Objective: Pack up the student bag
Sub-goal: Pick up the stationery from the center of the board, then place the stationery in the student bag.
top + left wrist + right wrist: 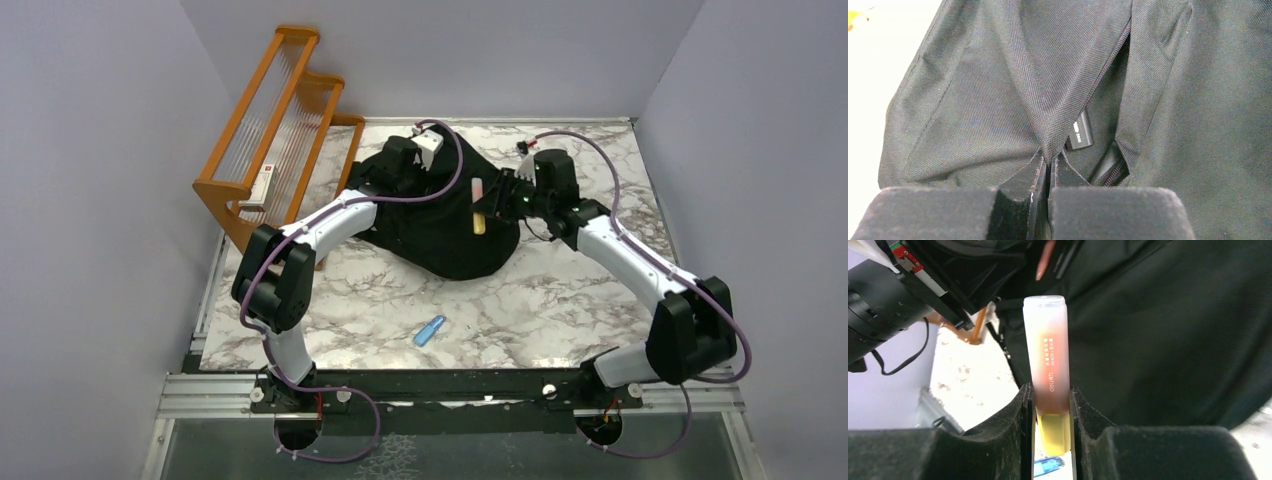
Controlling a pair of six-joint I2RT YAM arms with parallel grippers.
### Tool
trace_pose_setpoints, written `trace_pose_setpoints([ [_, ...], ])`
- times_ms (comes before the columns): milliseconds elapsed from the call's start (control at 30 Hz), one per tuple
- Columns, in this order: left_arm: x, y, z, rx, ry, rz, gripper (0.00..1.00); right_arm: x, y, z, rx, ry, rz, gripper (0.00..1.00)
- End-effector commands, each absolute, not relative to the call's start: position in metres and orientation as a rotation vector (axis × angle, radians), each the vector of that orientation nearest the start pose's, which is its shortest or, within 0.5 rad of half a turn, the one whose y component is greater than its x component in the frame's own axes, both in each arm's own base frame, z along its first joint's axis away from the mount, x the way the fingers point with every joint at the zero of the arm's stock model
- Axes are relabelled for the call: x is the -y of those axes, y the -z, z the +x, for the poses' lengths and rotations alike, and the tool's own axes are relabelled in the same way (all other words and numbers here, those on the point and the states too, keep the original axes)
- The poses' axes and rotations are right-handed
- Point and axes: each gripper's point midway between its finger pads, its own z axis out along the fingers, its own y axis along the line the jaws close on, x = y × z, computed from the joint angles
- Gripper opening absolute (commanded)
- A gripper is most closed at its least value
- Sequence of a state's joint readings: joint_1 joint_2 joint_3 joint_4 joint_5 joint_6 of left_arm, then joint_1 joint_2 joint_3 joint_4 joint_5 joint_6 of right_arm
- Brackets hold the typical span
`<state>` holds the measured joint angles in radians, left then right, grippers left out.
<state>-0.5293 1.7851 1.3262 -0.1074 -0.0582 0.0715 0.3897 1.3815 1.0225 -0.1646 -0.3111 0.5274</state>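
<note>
One blue item [430, 330] lies loose at the near side; student bag [440, 250] sits beyond it, mid-table. Your left gripper [1049, 162] pinches the bag's zip edge, right gripper [1052, 390] clamps a highlighter [1048, 350] over it. Looks like the insertion step: next, steer the tip into the opening. Bag interior is mostly hidden.

Marble table [560, 300] carries the student bag [440, 245]; a blue marker [430, 330]; a wooden rack [268, 125].

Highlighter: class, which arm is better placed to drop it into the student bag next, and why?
Right. The right gripper clamps the highlighter over the student bag. The left gripper is shut on the bag's fabric beside the zip opening, so it looks occupied.
</note>
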Motion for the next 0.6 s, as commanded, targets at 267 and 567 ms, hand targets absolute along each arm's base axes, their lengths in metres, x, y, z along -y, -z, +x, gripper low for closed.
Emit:
trace_pose_setpoints([
  [267, 0.252, -0.181, 0.445, -1.989, 0.280, 0.581, 0.00, -0.286, -0.174, 0.364, -2.435, -1.250, -0.012, 0.01],
  [567, 0.249, -0.187, 0.444, -1.963, 0.271, 0.579, 0.00, -0.304, -0.151, 0.396, -2.493, -1.297, 0.137, 0.01],
])
